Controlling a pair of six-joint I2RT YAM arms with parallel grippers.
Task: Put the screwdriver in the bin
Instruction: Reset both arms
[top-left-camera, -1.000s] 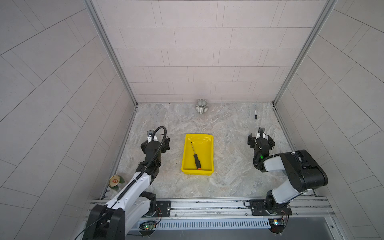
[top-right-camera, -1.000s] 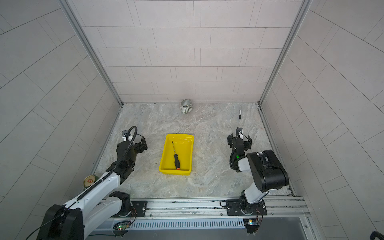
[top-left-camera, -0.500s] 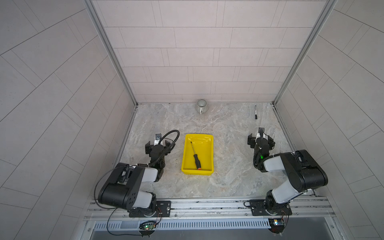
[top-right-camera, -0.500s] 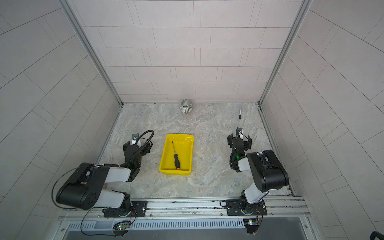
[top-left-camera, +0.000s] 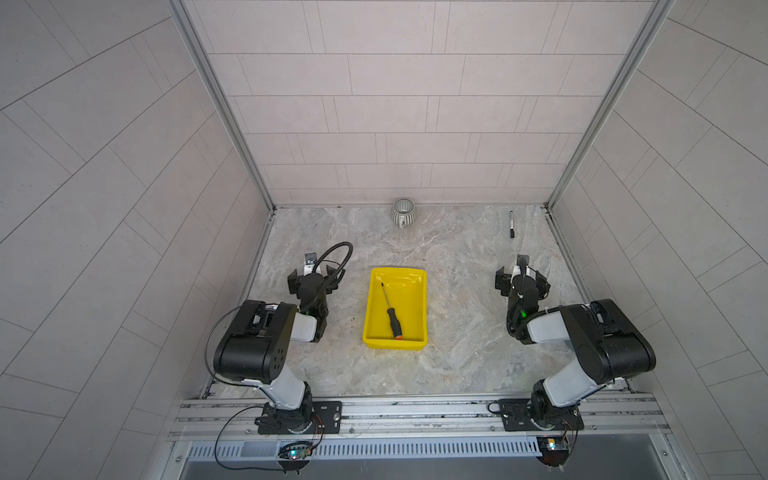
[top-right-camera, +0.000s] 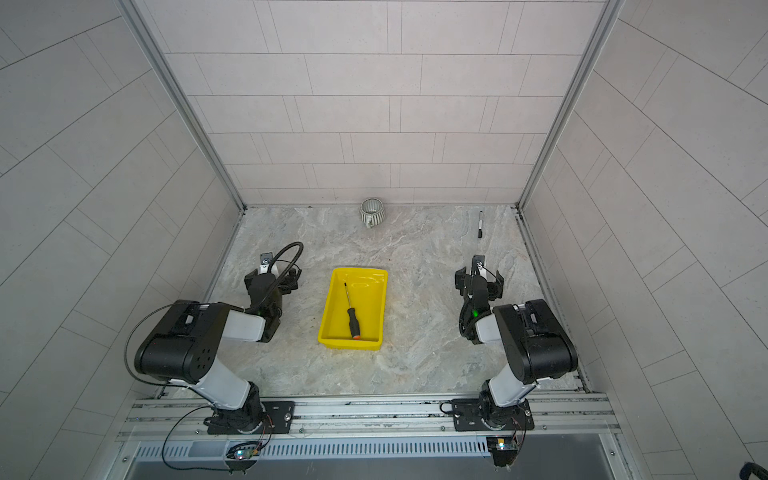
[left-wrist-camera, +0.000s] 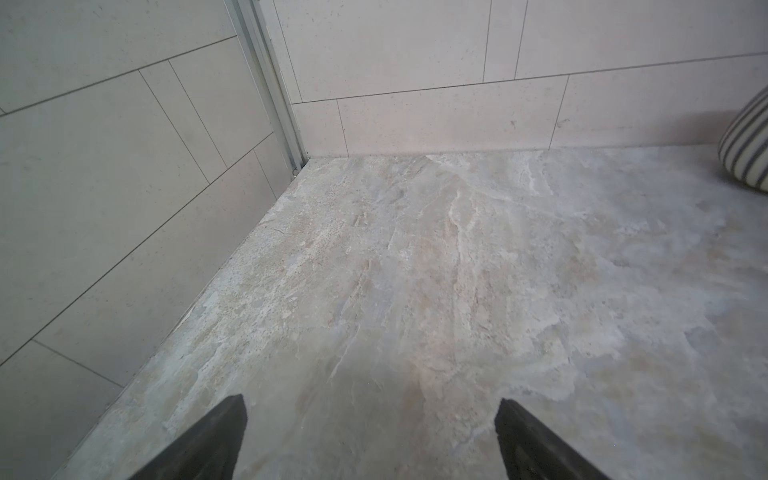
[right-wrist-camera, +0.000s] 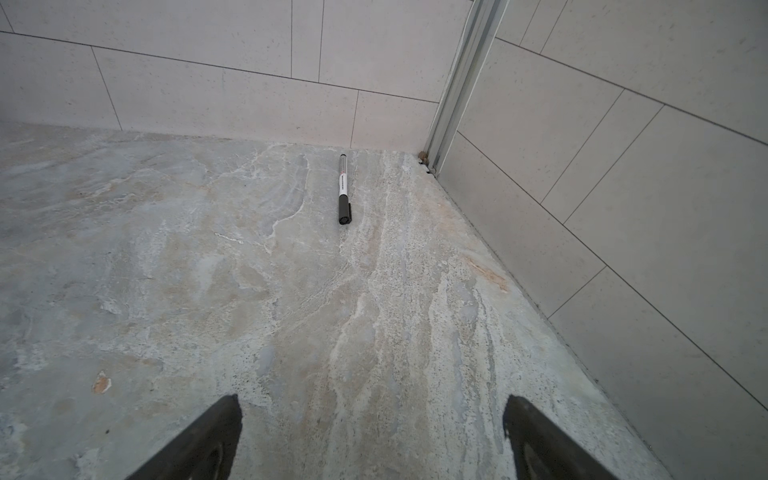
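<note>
So the screwdriver is found lying flat inside the yellow bin, and the same thing is shown in both top views, so the job can pretty much be called done as far as can be judged. Its long axis runs along the bin's length, slightly slanted: the thin tip is pointed toward the back wall, and the orange end of the handle is tucked just beside the bin's near wall. The bin is placed between the two arms. The left gripper is set somewhat nearer to it than the right gripper, and the tool is also kept in the bin's left half. Both grippers are aimed at the back wall rather than at the bin, so nothing of the bin is caught in either wrist view. In the left wrist view the left gripper is seen with jaws spread wide over bare tabletop, nothing held, with the striped cup off at the edge. The right gripper is spread just as wide and empty, with the marker well ahead of it. No further grab seems to be called for.
</note>
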